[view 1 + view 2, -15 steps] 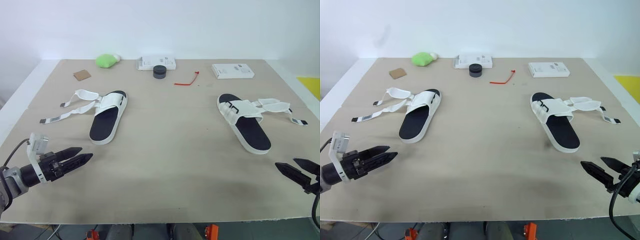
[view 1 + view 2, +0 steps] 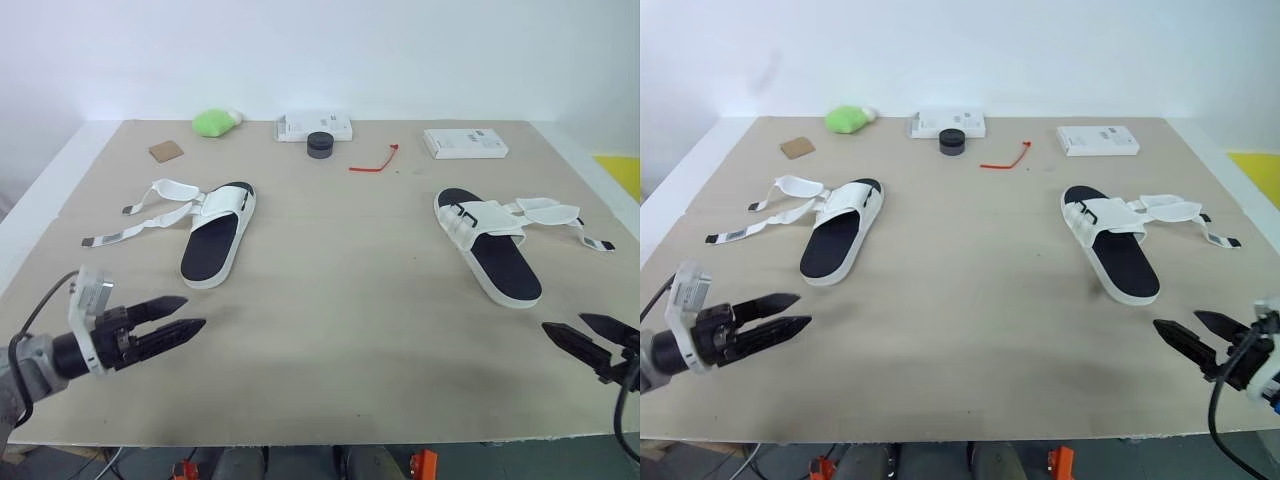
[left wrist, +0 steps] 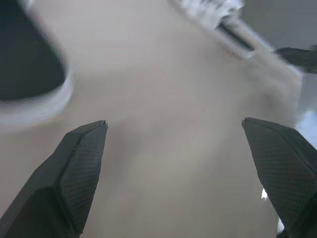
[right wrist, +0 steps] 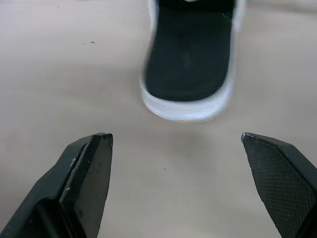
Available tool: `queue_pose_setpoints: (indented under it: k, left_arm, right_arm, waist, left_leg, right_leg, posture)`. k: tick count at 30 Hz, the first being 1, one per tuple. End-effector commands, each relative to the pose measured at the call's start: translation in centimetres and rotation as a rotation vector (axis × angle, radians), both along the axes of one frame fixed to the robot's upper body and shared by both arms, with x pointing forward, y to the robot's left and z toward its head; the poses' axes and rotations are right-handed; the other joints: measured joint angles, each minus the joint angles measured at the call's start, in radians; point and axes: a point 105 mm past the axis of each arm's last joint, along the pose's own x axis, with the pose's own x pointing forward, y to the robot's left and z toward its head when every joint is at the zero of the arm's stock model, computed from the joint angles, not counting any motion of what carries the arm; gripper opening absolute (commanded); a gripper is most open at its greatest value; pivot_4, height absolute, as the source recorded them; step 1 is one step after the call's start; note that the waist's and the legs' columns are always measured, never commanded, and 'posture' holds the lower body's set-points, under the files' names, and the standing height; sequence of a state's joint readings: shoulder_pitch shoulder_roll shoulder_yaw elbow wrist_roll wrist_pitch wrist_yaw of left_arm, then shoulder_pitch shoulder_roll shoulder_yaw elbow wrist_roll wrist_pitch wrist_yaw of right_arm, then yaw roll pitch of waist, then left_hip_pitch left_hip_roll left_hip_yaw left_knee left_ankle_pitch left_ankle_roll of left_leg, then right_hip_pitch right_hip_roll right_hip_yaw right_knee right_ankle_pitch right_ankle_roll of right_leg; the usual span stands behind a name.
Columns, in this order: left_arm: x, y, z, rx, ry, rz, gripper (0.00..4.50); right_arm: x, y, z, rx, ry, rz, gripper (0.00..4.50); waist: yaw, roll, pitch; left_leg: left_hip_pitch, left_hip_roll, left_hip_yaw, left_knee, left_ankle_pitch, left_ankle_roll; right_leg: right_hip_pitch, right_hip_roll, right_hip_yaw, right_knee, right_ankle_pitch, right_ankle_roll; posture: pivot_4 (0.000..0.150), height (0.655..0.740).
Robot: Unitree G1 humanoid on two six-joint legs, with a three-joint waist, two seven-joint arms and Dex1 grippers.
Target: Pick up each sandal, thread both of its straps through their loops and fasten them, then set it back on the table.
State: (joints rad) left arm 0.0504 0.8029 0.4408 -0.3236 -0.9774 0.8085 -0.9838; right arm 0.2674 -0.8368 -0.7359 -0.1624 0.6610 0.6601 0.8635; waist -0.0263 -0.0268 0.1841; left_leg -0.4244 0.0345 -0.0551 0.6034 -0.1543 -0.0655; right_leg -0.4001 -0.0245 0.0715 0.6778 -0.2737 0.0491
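Tabletop (image 2: 340, 310) layout unchanged: left sandal (image 2: 215, 245) stays at 10 o'clock, right sandal (image 2: 492, 258) at 2 o'clock, while left end effector (image 2: 193, 312) at 7 edged inward, right end effector (image 2: 565, 322) at 5, both open.

Head stereo pair above table (image 2: 330, 300); wrist cameras low along fingers (image 4: 84, 178).

Matt, smooth beige board for the desk (image 2: 330, 300). Dull black footbed and smooth white foam-like rim on left sandal (image 2: 212, 250) and right sandal (image 2: 500, 262) alike. Fine cross-hatching on matt black fingers (image 3: 81, 163). Fuzzy green cloth lump (image 2: 213, 122) at the desk's far edge.
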Motion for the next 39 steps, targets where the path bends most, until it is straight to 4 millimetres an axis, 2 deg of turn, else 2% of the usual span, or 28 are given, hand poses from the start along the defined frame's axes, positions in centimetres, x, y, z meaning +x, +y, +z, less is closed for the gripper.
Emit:
queue_pose_setpoints:
  k: [1,4,7,14,23,27,31,39]
  left_arm:
    - [0.3,-2.6,1.6,0.029,-0.086,-0.145,4.50]
    - [0.8,-4.7,3.4,-0.007,-0.181,-0.235,4.50]
    - [1.3,-7.0,5.1,-0.041,-0.260,-0.328,4.50]
    - [1.5,-8.9,5.7,-0.084,-0.299,-0.397,4.50]
    - [2.9,-9.2,4.8,-0.135,-0.299,-0.356,4.50]
    - [3.3,-9.0,4.9,-0.187,-0.284,-0.317,4.50]
    - [3.7,-8.7,5.3,-0.250,-0.277,-0.286,4.50]
    - [3.6,-8.4,5.3,-0.249,-0.266,-0.290,4.50]
  right_arm:
    - [2.0,1.9,1.7,-0.069,-0.056,0.018,4.46]
    - [4.0,3.1,2.4,-0.093,-0.082,0.010,4.46]
    - [7.2,4.4,2.6,-0.145,-0.118,-0.030,4.46]
    - [12.0,5.0,2.3,-0.131,-0.151,-0.114,4.46]
    - [15.2,5.4,0.1,-0.105,-0.130,-0.116,4.46]
    - [16.7,6.3,0.1,-0.077,-0.146,-0.112,4.46]
    - [18.1,7.3,-0.1,-0.131,-0.163,-0.080,4.46]
    - [20.9,8.7,-0.1,-0.175,-0.190,-0.092,4.46]
  waist:
    - [-0.001,0.001,0.000]
    - [-0.004,0.000,0.000]
    - [-0.005,0.000,0.000]
    - [-0.019,-0.001,-0.001]
    - [-0.020,-0.001,-0.001]
    - [-0.024,-0.001,-0.001]
    - [-0.024,-0.001,-0.001]
    - [-0.030,-0.001,-0.001]
  left_leg:
    - [0.000,0.000,0.001,0.000,0.000,0.000]
    - [0.000,-0.001,0.001,0.000,0.000,0.000]
    - [0.000,-0.001,0.001,0.000,0.001,0.001]
    - [-0.002,-0.002,0.000,0.000,0.000,0.003]
    - [-0.002,-0.002,0.000,0.000,0.001,0.004]
    - [-0.001,-0.002,0.000,0.000,0.002,0.005]
    - [-0.001,-0.002,0.000,0.000,0.004,0.008]
    - [0.000,-0.002,0.001,0.001,0.007,0.009]
  right_leg:
    - [0.000,0.000,0.001,0.000,0.000,0.001]
    - [0.000,0.000,0.002,0.000,0.001,0.001]
    - [0.000,0.001,0.002,0.000,0.002,0.002]
    - [0.000,0.002,0.003,0.000,0.004,0.007]
    - [0.000,0.001,0.003,0.000,0.006,0.008]
    - [0.000,0.002,0.004,0.000,0.008,0.008]
    - [0.000,0.002,0.004,0.000,0.010,0.008]
    - [0.000,0.002,0.005,0.000,0.015,0.008]
  posture:
    - [0.150,0.7400]
    - [0.150,0.7400]
    - [0.150,0.7400]
    - [0.150,0.7400]
    - [0.150,0.7400]
    - [0.150,0.7400]
    - [0.150,0.7400]
    - [0.150,0.7400]
